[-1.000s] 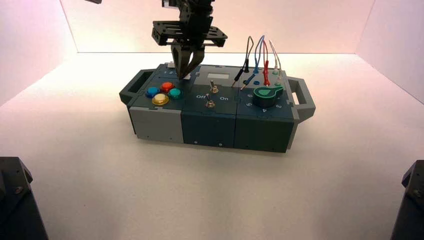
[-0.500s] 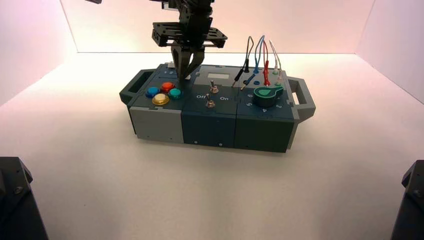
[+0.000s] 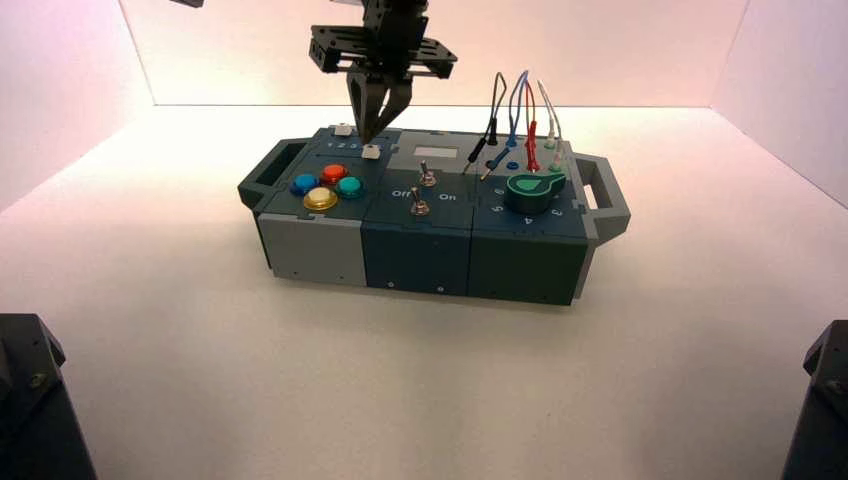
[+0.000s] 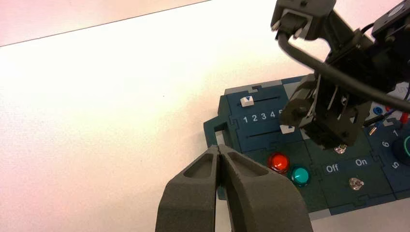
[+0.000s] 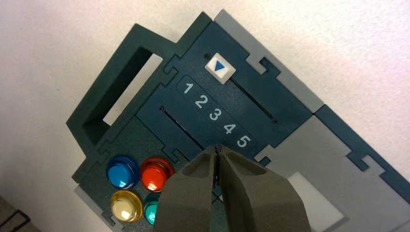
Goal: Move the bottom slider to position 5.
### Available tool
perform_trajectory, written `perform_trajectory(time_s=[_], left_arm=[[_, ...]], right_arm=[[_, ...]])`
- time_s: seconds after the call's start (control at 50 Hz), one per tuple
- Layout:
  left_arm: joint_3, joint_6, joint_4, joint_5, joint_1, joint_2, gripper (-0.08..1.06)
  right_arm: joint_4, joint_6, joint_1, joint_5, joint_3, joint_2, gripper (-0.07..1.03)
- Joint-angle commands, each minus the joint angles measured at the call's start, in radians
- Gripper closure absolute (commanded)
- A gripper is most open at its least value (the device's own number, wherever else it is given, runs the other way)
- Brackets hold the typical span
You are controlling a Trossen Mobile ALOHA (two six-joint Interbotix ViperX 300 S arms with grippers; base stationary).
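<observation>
The bottom slider's white knob (image 3: 371,152) sits at the right end of its slot, beside the numeral 5 (image 5: 243,141) that ends the row 1 2 3 4 5. It also shows in the left wrist view (image 4: 287,128). In the right wrist view it is hidden under the fingers. My right gripper (image 3: 375,135) is shut and empty, and hangs just above that knob (image 5: 217,147). The top slider's knob (image 5: 220,67) stands at the 1 end. My left gripper (image 4: 220,150) is shut and empty, off the box's left end.
Blue, red, yellow and green buttons (image 3: 323,186) lie in front of the sliders. Two toggle switches (image 3: 423,190) stand mid-box. A green knob (image 3: 531,192) and plugged wires (image 3: 520,115) are on the right. The box has handles at both ends (image 3: 605,190).
My right gripper has lifted straight up off the bottom slider, and the white knob now shows clear below its tips. The left arm has not moved.
</observation>
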Motion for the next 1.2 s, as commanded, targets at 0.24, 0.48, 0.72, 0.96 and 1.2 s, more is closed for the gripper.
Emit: perform_trajectory(time_s=[0.24,0.48,0.72,0.96,1.2], left_arm=[[-0.034,-0.003,-0.002,-0.005,0.0,-0.005,1.01],[-0.034,-0.003,0.0,-0.005,-0.002,-0.008,1.01],[-0.034,-0.003,0.0,-0.005,0.0,-0.008,1.01],[-0.034,-0.003,0.0,-0.003,-0.002,-0.009,1.01],[-0.031,-0.003,0.0,-0.003,-0.002,-0.008,1.01]], right_arm=[[0.009,0.005,0.021,0.005,-0.034,-0.008,0.98],[0.006,0.003,0.021,0.009,-0.014,-0.014,0.98],[0.002,0.005,0.017,0.009,0.018,-0.018,0.98],[0.0,0.003,0.015,0.008,0.025,-0.02,0.98],[-0.015,0.005,-0.002,0.015,0.011,-0.028,0.98]])
